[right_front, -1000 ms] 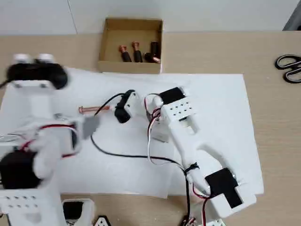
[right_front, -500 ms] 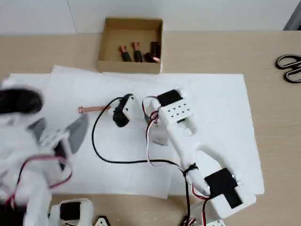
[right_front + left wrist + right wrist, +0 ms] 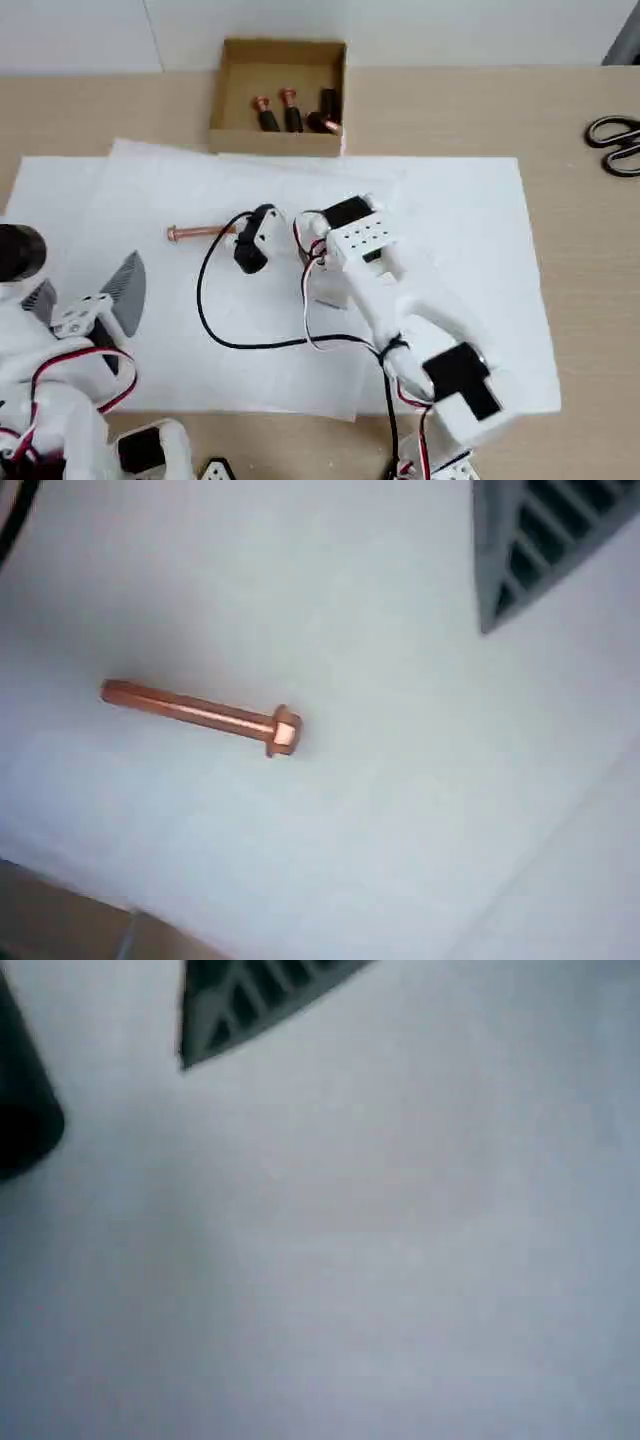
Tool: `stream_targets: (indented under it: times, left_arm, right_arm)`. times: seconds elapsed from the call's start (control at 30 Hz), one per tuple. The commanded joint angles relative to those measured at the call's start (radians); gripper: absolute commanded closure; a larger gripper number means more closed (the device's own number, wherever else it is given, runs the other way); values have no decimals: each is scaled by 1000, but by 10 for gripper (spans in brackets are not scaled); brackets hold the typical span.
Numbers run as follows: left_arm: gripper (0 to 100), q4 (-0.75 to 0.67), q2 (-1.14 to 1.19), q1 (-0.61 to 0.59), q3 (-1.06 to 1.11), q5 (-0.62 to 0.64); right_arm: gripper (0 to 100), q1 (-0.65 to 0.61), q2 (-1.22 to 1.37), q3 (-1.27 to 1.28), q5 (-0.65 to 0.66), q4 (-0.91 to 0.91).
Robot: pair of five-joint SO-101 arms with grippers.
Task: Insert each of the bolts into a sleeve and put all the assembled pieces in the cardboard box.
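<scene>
A copper bolt (image 3: 198,232) lies bare on the white paper (image 3: 460,230), left of the middle; in the left wrist view the bolt (image 3: 195,712) lies flat with its head toward the right. My left gripper (image 3: 85,295) hangs open and empty at the near left corner, well short of the bolt; one grey finger (image 3: 545,540) shows. The right arm's wrist (image 3: 355,235) sits low over the paper's middle, its black camera (image 3: 250,240) over the bolt's threaded end. A black rounded shape (image 3: 25,1110) shows in the right wrist view; I cannot tell what it is.
The cardboard box (image 3: 225,105) stands at the back beyond the paper, holding three bolts in black sleeves (image 3: 292,112). Scissors (image 3: 615,145) lie at the far right. A black cable (image 3: 230,340) loops over the paper in front of the bolt.
The left arm has pulled back from near the bolt to the near left corner, its gripper staying open. The right arm's wrist has shifted slightly left, toward the bolt.
</scene>
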Motion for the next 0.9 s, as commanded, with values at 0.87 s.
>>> stream_targets:
  times: [0.87]
  left_arm:
    - [687,-126,155,-5,188,-9]
  right_arm:
    - [995,147,61,-232,-95,122]
